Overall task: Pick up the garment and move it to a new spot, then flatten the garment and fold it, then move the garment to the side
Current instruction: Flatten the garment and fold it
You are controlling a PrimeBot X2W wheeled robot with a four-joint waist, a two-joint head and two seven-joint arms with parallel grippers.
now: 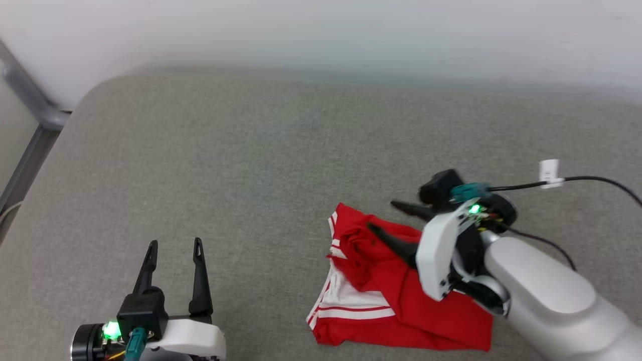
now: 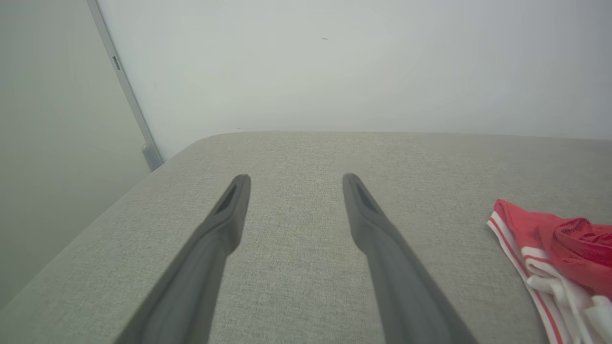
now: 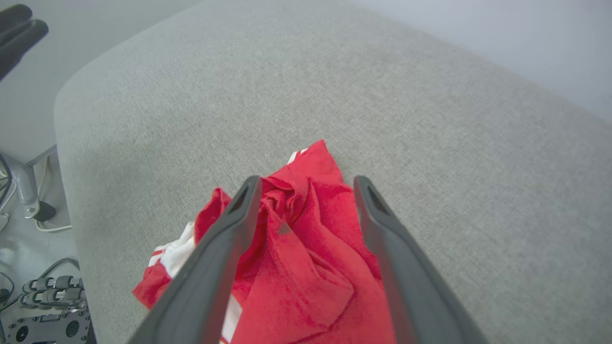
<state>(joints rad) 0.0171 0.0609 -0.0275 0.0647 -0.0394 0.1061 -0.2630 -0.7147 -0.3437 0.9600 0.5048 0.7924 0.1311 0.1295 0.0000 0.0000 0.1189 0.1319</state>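
The garment [image 1: 381,286] is a red jersey with white, red-striped trim, lying folded and slightly bunched on the grey cushioned surface [image 1: 261,165] at the lower right. My right gripper [image 1: 382,215] hovers over its upper part, open; in the right wrist view its two fingers [image 3: 224,239] straddle the rumpled red fabric [image 3: 306,248] with nothing pinched between them. My left gripper [image 1: 175,243] stands open at the lower left, well apart from the garment. The left wrist view shows that gripper [image 2: 296,177] over bare cushion, with the garment's striped edge [image 2: 550,239] at far right.
A white wall [image 1: 321,35] rises behind the cushion's far edge. A grey metal frame bar [image 1: 30,100] runs along the left side. A black cable with a white tag [image 1: 550,171] trails from my right wrist. Floor gear [image 3: 43,306] lies past the cushion's edge.
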